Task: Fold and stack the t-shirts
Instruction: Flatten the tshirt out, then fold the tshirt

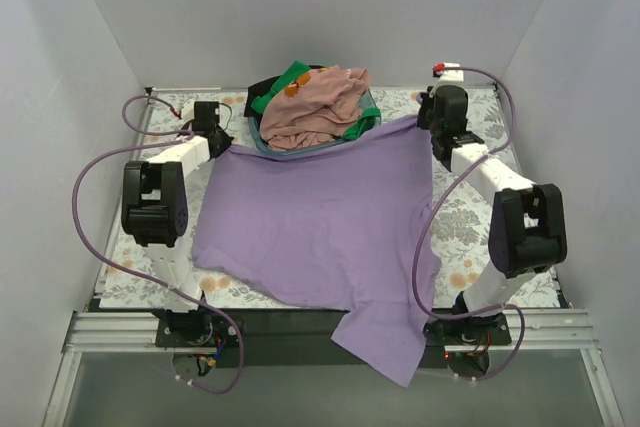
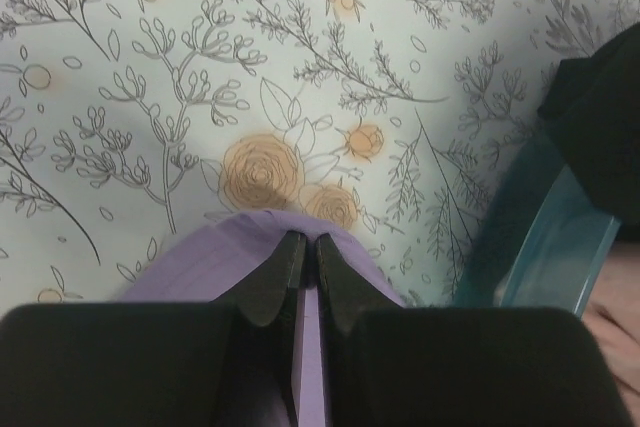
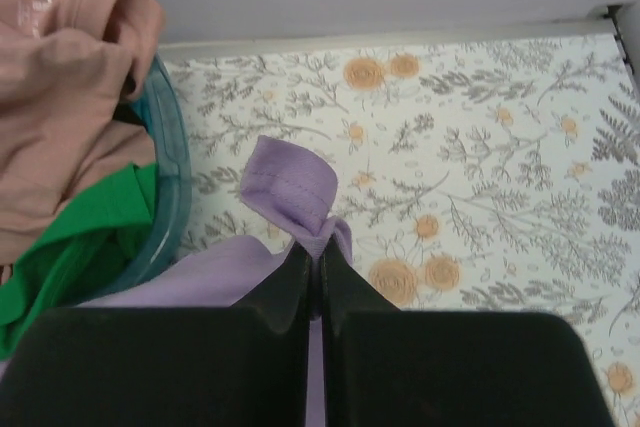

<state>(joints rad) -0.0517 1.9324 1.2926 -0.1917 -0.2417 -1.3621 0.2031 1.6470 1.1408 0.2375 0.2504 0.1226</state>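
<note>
With left gripper [image 2: 303, 247] and right gripper [image 3: 312, 253] I am pinching far corners of the lavender t-shirt [image 1: 320, 217], seemingly spreading it flat.

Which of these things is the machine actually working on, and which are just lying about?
Job:
large lavender-purple cloth t-shirt

Lying about:
dusty pink cloth tee
bright green cloth tee
black cloth tee
teal plastic basket
flower-patterned table cover

A floral-print table [image 1: 140, 282] carries the lavender t-shirt [image 1: 320, 217], spread out and drooping over the near edge, with a teal basket [image 3: 180, 177] behind it.
</note>
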